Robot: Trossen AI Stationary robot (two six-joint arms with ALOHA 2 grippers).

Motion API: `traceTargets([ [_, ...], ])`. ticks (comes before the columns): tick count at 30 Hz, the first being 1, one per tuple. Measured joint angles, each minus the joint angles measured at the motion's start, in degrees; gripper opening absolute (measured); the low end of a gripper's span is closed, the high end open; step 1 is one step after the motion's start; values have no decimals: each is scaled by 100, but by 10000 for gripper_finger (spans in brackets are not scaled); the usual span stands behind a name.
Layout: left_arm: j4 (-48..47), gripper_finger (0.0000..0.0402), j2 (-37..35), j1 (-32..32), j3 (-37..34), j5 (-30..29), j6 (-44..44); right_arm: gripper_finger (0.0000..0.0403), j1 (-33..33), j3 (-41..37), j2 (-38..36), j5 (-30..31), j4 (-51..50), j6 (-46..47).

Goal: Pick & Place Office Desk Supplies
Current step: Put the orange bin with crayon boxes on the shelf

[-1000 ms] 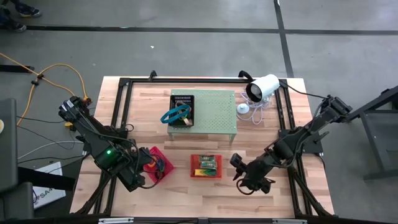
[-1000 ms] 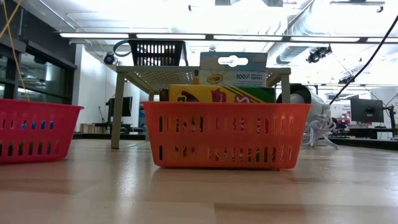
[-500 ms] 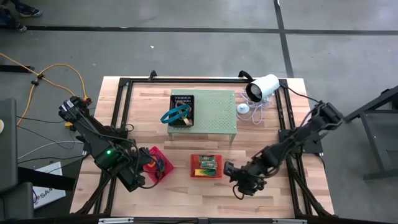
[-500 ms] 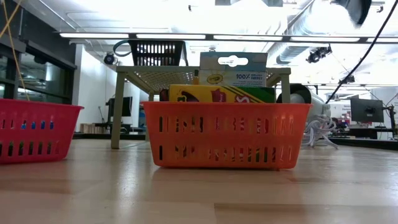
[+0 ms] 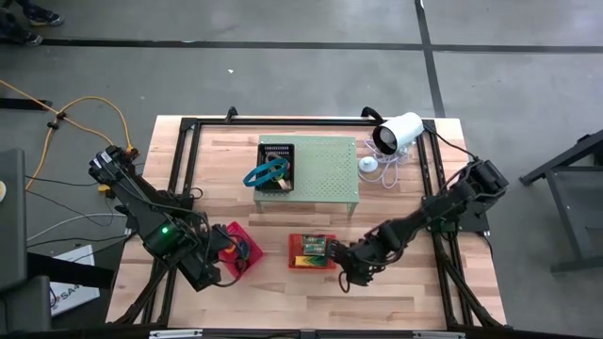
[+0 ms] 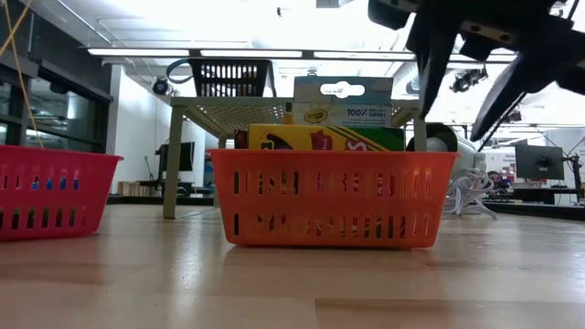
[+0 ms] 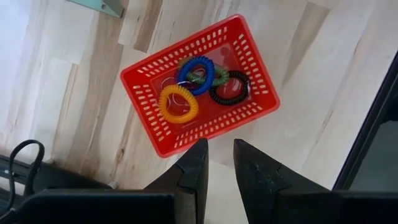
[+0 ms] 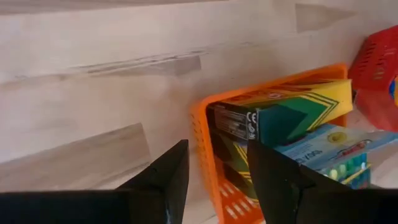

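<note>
The right jaws [image 5: 347, 270] stand apart and hold nothing, hovering just beside the orange basket [image 5: 312, 251] at its 3 o'clock edge. In the right wrist view the gap between them frames the basket's near wall and the end of a yellow-and-green crayon box [image 8: 280, 115]. To do this step well, I judge the jaws should come in above the rim, straddle one box across its narrow side, and close only once both tips are past the wall, so the light basket is not shoved.

The left jaws [image 7: 217, 177] are apart a little, empty, above the red basket [image 7: 199, 84] at the tabletop's 8 o'clock.

Count: three boxes show in the orange basket, two crayon boxes and a pale blue pack [image 8: 336, 155]. Four coil loops lie in the red basket: one orange [image 7: 178, 103], one blue [image 7: 198, 75], one green, one black [image 7: 229, 87]. One black basket [image 5: 276, 167] with a blue loop sits on the green perforated stand [image 5: 325, 169] at 12 o'clock.
</note>
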Motion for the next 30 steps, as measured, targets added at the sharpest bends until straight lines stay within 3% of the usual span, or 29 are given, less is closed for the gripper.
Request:
traceTargets([
  [19,236,70,0,1,0,0,0,131,-227,-2,667,41,86,-594],
  [30,459,70,0,-1,0,0,0,113,-488,-2,728,405,191,-863],
])
